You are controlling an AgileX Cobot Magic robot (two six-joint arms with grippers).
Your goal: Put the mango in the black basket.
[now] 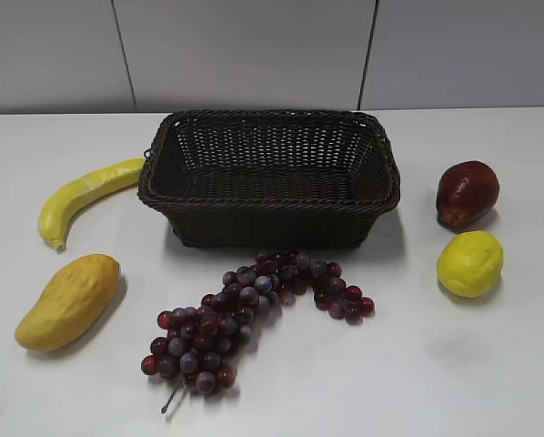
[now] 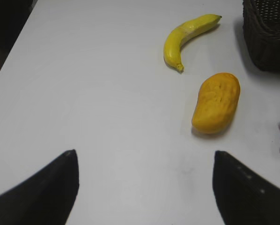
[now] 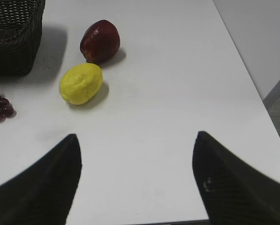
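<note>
The mango (image 1: 68, 301) is plump and yellow-orange and lies on the white table at the front left; it also shows in the left wrist view (image 2: 216, 101). The black basket (image 1: 268, 202) is woven, empty, and stands at the table's middle back; its corner shows in the left wrist view (image 2: 267, 35) and the right wrist view (image 3: 13, 37). My left gripper (image 2: 144, 157) is open and empty, above bare table short of and to the left of the mango. My right gripper (image 3: 136, 138) is open and empty, above bare table near the right edge. Neither gripper shows in the exterior view.
A yellow banana (image 1: 83, 196) lies left of the basket, behind the mango. A bunch of dark red grapes (image 1: 245, 314) lies in front of the basket. A dark red fruit (image 1: 467, 192) and a lemon (image 1: 470, 263) sit at the right. The table's right edge (image 3: 252, 89) is close to my right gripper.
</note>
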